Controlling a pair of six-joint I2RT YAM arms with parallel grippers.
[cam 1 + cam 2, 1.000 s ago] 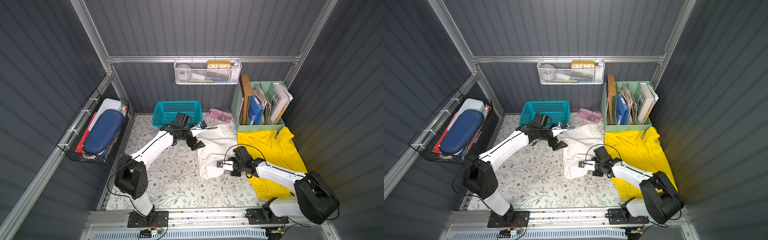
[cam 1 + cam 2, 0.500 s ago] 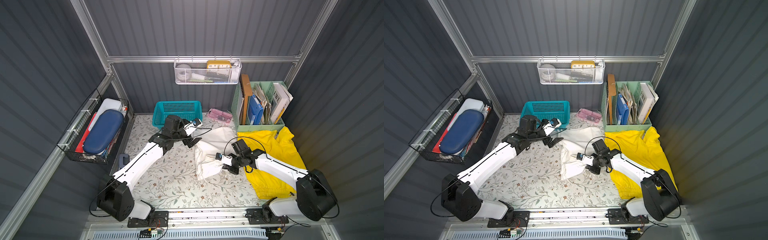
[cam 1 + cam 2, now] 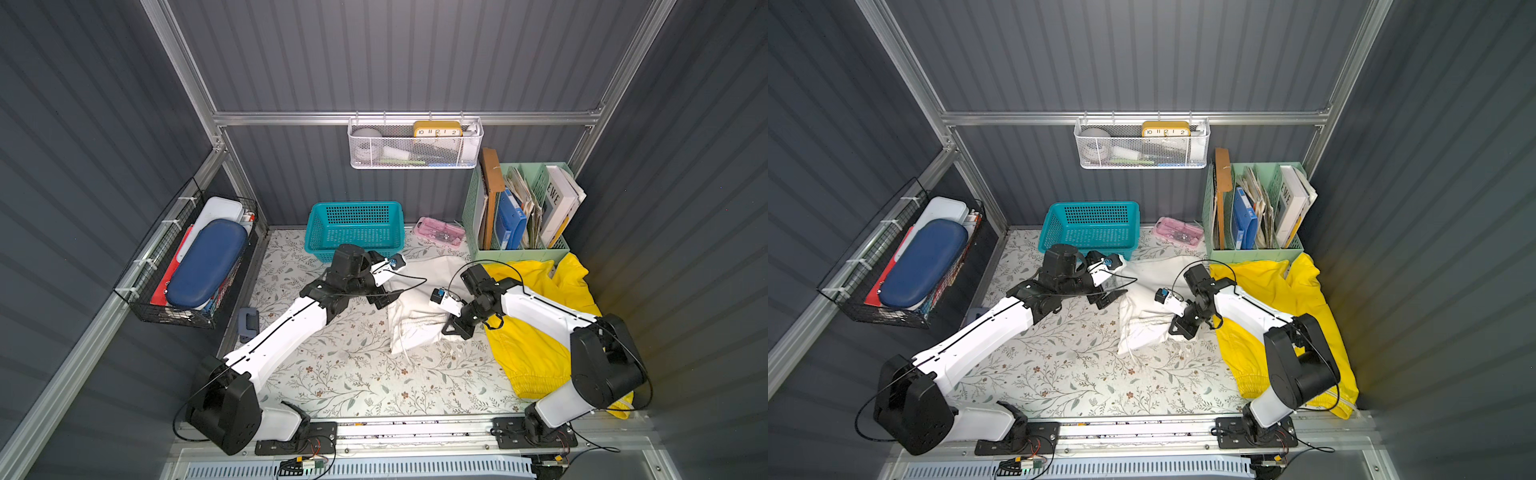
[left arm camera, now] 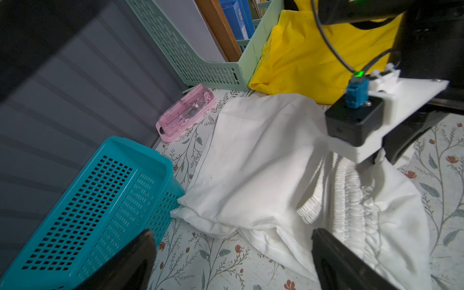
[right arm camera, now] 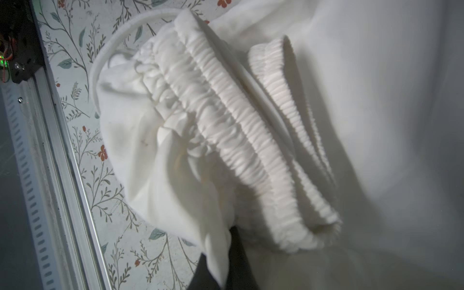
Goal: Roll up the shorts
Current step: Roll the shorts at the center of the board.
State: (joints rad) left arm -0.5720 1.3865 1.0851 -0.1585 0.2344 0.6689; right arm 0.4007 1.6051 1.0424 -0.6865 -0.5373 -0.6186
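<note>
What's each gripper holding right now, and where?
Right gripper pinches the white shorts by cloth beside the elastic waistband. Left gripper is open, holding nothing.

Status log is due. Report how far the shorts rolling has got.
Done: nothing is rolled yet. In hand: the right hand is shut on the white shorts at the gathered waistband, which is lifted and bunched; the left hand is open and empty beside them. Left: roll the white pair, then the yellow shorts, lying spread out under the right arm.
</note>
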